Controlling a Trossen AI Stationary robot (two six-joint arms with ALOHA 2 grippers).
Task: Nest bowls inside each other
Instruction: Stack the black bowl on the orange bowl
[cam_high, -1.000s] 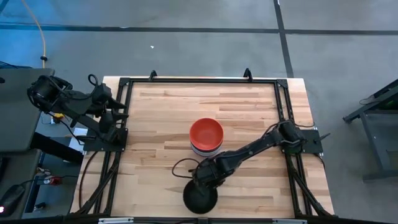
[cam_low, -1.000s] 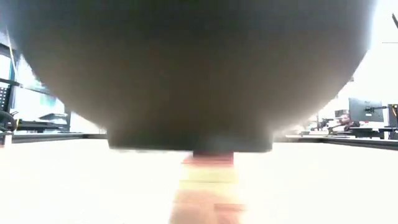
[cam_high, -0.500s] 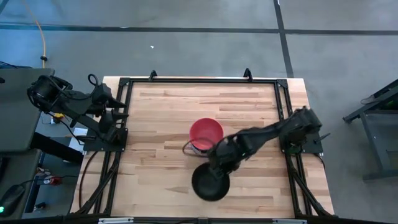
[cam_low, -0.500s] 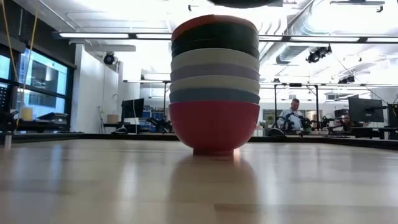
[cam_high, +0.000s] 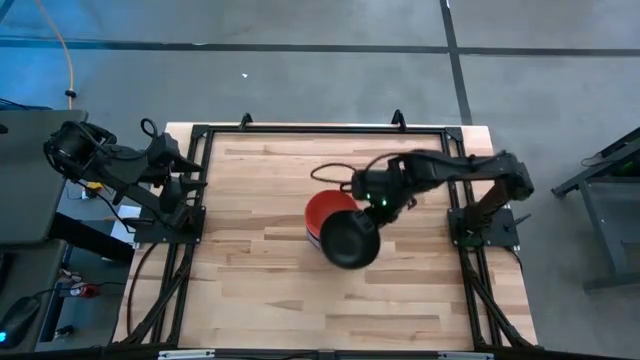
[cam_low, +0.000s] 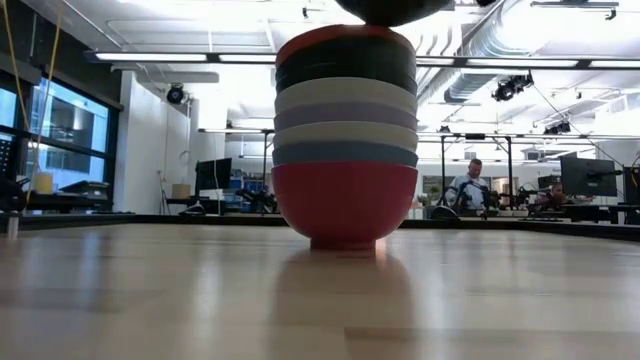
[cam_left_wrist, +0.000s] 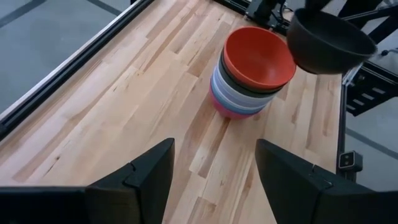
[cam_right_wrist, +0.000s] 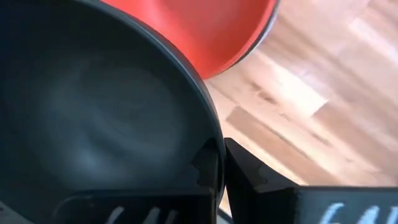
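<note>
Since a moment ago, the black bowl (cam_high: 350, 240) has gone up off the table and across toward the stack of bowls (cam_high: 328, 222). Right by the fingers (cam_right_wrist: 249, 177) of the right gripper (cam_high: 378, 207), the rim of that bowl is pinched tight, with one finger inside it and one outside. Just past the fingers, the bowl hangs in the air, partly over the stack and a bit off to one side of it. Under it, the red bowl (cam_left_wrist: 258, 57) sits open on top of the stack, and the other bowls are already nested below, down to the magenta one (cam_low: 345, 205) on the table (cam_high: 250, 260). So most of the job looks done; this bowl seems to be the last one and still has to be lined up and dropped in. Far off at the table's edge, the left gripper (cam_left_wrist: 212, 168) waits with its fingers partly open, holding nothing.
</note>
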